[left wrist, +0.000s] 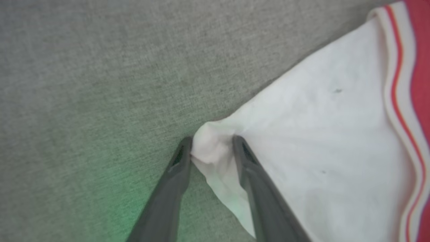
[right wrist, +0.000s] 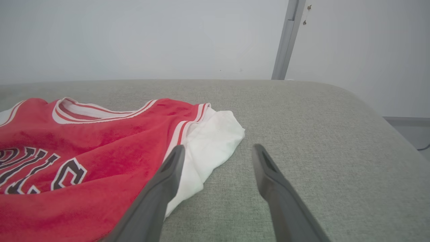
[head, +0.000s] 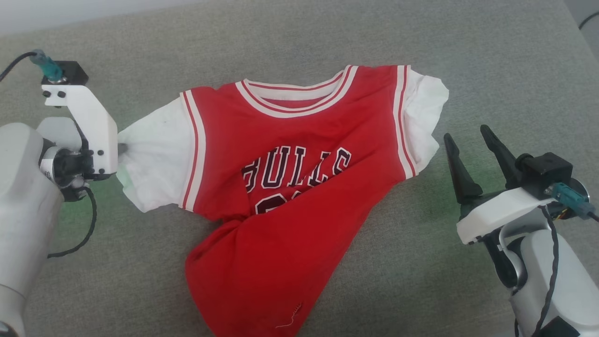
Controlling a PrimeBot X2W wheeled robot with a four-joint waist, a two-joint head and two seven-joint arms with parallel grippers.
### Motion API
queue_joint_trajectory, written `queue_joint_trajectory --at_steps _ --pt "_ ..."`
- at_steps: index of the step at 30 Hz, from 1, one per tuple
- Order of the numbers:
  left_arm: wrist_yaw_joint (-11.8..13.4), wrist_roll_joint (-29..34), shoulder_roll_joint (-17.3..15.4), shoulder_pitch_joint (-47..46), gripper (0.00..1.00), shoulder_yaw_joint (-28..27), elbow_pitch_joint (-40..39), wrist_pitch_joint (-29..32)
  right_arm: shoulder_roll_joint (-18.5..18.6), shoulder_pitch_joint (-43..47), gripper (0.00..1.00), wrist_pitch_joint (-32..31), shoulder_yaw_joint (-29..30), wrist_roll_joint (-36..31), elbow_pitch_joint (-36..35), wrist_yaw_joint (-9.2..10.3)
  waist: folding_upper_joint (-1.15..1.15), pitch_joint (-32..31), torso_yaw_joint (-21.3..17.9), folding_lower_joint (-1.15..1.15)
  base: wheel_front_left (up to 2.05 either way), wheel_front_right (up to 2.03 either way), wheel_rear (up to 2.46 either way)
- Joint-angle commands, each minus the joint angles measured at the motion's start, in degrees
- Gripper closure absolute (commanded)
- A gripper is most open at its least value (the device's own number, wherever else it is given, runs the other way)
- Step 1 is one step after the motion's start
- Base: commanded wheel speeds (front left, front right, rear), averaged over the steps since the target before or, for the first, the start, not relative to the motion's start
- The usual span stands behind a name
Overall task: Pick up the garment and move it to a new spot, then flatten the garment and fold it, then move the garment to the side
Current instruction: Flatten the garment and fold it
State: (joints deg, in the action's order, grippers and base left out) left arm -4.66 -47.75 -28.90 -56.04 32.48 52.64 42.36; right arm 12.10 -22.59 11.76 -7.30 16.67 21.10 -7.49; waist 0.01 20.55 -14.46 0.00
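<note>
The left gripper [left wrist: 211, 143] had closed part-way on the garment [head: 299, 224]. Its two dark fingers [left wrist: 174, 174] pressed from either side on a small bunch of white cloth at the outer edge of one short sleeve. Creases fanned out from that pinch across the sleeve, away from the fingertips. In the head view the same sleeve was drawn to a point that met this gripper's tips, and the rest of the shirt spread away from them toward the other arm.

The right gripper [head: 465, 132] stood wide open with nothing between its fingers. It hung above the grey cloth-covered table [head: 281, 37], just beside the garment's other white sleeve and apart from it in the head view. Seen along its own fingers, that sleeve lay ahead and to the left of the tips, and bare table lay ahead and to the right. A pale wall [right wrist: 134, 37] with a grey upright strip [right wrist: 285, 40] rose beyond the table's far edge.

The garment lay face up on the table between the two grippers, its striped round neck on the side farthest from both wrists. The number below the dark lettering "BULLS" [head: 297, 168] was partly covered, because the lower red body was twisted and folded up over the chest. The hem trailed down between the two forearms, nearer the left one. A faint green glow tinted the table near each gripper.
</note>
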Motion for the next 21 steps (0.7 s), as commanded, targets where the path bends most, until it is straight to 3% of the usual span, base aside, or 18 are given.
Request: queue_joint_trajectory --at_steps 1,5,11,21 --pt "-0.4 0.1 2.2 7.8 1.00 3.3 3.7 3.0 0.0 -0.6 0.00 -0.3 0.0 0.4 -0.1 0.00 -0.01 0.1 0.1 0.00 0.00 0.00 0.00" --pt "-1.0 -0.3 1.5 5.9 1.00 2.2 2.9 0.7 0.4 -1.0 0.00 -1.1 0.2 0.5 -0.8 0.00 -0.01 0.1 0.9 0.00 0.00 0.00 0.00" --pt "0.0 0.7 -3.0 4.5 1.00 1.1 2.0 -2.3 3.2 -2.8 0.00 -5.4 0.0 1.8 -1.3 0.00 -0.01 -1.0 4.3 0.00 0.00 0.00 0.00" --pt "0.7 -0.7 -3.7 5.0 1.00 -0.5 -0.9 -5.7 8.7 -8.3 0.00 -14.7 -3.4 6.2 0.8 0.00 -0.01 -1.2 10.1 0.00 0.00 0.00 0.00"
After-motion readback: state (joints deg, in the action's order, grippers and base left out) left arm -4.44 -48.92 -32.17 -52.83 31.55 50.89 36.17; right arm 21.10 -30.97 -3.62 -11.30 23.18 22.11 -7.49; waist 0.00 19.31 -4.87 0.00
